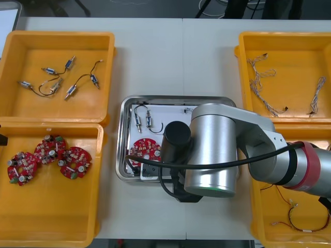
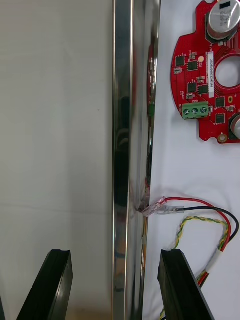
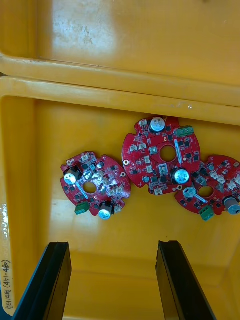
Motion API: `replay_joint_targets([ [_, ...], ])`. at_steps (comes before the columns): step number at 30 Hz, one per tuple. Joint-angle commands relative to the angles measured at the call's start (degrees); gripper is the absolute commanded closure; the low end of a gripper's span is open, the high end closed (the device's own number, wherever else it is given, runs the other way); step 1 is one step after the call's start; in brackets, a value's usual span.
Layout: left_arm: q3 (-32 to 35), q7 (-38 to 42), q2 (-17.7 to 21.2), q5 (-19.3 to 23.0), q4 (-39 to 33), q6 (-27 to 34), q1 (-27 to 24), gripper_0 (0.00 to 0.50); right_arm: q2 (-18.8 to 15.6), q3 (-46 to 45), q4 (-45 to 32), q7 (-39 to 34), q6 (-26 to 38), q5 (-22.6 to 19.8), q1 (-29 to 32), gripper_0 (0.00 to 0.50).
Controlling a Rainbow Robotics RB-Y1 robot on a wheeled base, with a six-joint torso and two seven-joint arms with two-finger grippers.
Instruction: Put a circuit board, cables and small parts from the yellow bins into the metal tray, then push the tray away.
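right gripper (image 2: pixel 115 255) spread astride tray (image 2: pixel 122 125) near rim | left gripper (image 3: pixel 112 247) spread, idle over bin (image 3: pixel 125 90) left of tray | risk: inner finger (image 2: pixel 180 285) may snag cable (image 2: pixel 200 220), tray skews

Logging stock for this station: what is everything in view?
Bins: four, yellow, two at each side of the table.
Tray: one, metal, between the bins.
Circuit boards: four, red; three in left near bin, one in tray.
Small metal parts: several, silver, on black cables; left far bin, two in tray.
Twisted cables: a few, pale, right far bin.
Red and yellow cables: some in right near bin, one in tray.
Left gripper: one, black, open above the left near bin's boards.
Right gripper: one, black, open astride the tray's rim.
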Motion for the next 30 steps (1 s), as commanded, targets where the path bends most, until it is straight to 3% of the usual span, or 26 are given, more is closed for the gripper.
replay_joint_targets([
  [1,1.6,-1.5,-0.6,-0.5,-1.4,-0.6,-1.4,0.000,2.2,3.6,-0.9,2.8,-0.6,4.4,0.5,0.000],
  [5,1.6,-1.5,-0.6,-0.5,-1.4,-0.6,-1.4,0.000,2.8,6.3,-0.2,2.1,-1.0,7.4,0.5,0.000],
  [30,1.6,-1.5,-0.6,-0.5,-1.4,-0.6,-1.4,0.000,4.7,9.7,7.5,1.8,-7.0,8.5,0.5,0.000],
])
